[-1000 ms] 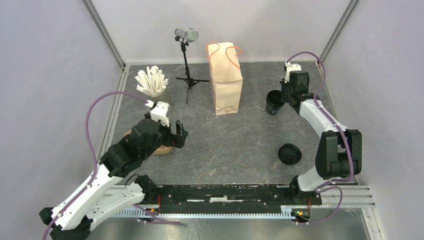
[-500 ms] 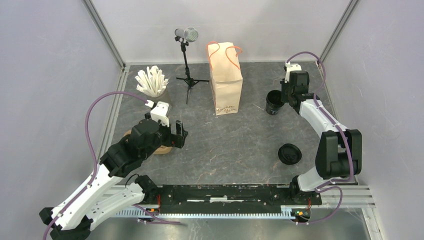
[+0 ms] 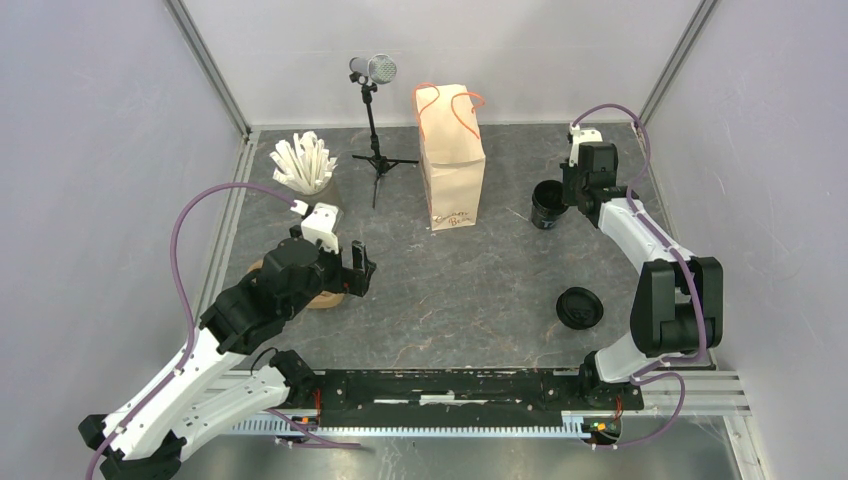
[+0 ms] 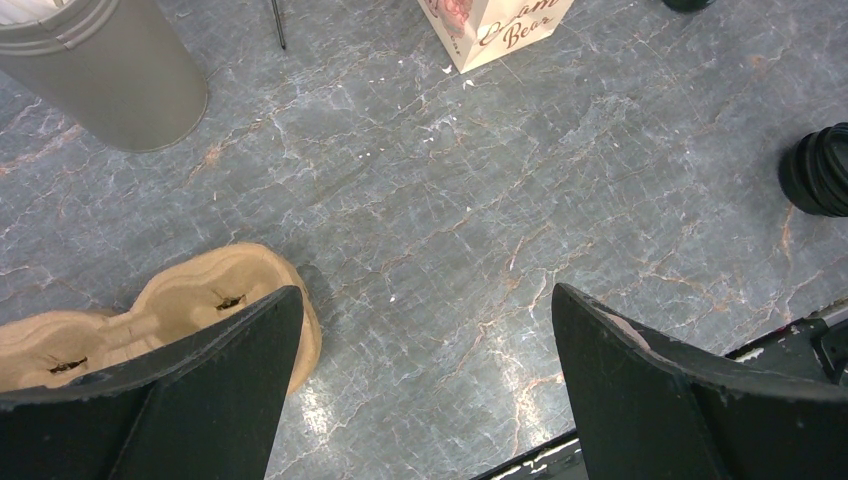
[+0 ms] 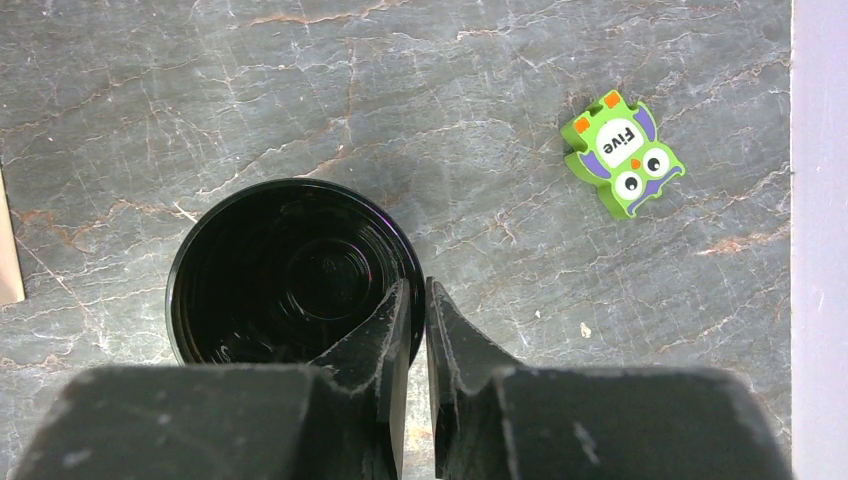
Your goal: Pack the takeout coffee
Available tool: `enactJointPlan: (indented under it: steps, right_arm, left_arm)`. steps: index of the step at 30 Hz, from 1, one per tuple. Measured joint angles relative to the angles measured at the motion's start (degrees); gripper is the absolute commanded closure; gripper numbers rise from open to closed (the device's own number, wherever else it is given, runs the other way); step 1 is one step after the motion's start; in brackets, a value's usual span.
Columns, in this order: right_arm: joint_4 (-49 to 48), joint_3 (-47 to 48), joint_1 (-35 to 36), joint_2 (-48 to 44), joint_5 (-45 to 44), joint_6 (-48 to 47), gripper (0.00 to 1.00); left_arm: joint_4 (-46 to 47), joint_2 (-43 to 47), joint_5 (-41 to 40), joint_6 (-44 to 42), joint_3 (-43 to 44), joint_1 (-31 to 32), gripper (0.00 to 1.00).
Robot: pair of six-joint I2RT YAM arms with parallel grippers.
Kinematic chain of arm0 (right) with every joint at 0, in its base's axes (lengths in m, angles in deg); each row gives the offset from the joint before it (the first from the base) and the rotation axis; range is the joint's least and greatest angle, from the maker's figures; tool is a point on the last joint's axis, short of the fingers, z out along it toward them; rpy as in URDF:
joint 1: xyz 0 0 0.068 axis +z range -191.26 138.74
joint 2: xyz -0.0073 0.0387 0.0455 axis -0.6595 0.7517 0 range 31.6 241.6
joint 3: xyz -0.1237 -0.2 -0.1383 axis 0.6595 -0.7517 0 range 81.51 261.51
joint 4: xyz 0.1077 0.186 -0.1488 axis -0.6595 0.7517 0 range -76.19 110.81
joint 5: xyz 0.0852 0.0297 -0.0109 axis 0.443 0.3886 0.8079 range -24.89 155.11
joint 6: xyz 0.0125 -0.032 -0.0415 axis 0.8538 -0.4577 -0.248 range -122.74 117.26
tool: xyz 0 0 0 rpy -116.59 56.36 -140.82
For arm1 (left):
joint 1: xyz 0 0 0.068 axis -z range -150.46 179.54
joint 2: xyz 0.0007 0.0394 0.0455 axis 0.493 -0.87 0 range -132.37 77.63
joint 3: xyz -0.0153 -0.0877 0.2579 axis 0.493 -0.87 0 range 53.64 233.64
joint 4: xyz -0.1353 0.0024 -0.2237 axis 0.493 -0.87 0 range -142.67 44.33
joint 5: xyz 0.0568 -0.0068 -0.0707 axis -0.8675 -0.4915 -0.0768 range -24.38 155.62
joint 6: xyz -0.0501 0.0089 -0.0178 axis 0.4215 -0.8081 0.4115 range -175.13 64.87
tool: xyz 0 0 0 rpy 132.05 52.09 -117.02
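Observation:
The small black coffee cup (image 3: 546, 205) stands open, without its lid, at the back right of the table, right of the brown paper bag (image 3: 452, 160). My right gripper (image 3: 570, 192) is shut on the cup's rim. In the right wrist view, one finger is inside the cup (image 5: 290, 270) and the other outside, with the gripper (image 5: 420, 300) pinching the wall. The round black lid (image 3: 580, 307) lies flat on the table nearer the front right; it also shows in the left wrist view (image 4: 818, 170). My left gripper (image 3: 352, 272) is open and empty above the table (image 4: 425, 293).
A tan cardboard cup carrier (image 4: 180, 300) lies under my left gripper's left finger. A grey cup of white sticks (image 3: 303, 165) and a microphone on a tripod (image 3: 374, 130) stand at the back left. A green owl toy (image 5: 622, 153) lies right of the cup.

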State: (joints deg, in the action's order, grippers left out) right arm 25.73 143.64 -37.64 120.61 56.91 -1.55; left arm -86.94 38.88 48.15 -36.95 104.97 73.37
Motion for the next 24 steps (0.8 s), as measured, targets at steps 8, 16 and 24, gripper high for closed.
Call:
enactJointPlan:
  steps: [8,16,24]
  right_arm:
    - [0.00,0.00,0.00,0.00,-0.04,-0.02,0.82]
    - [-0.02,0.00,-0.22,0.00,-0.04,-0.02,0.88]
    - [0.00,0.00,-0.42,0.13,0.00,0.00,0.84]
  left_arm:
    - [-0.20,0.00,-0.02,0.00,0.00,0.00,0.00]
    - [-0.20,0.02,-0.02,0.00,0.00,0.00,0.00]
    - [-0.22,0.00,-0.02,0.00,0.00,0.00,0.00]
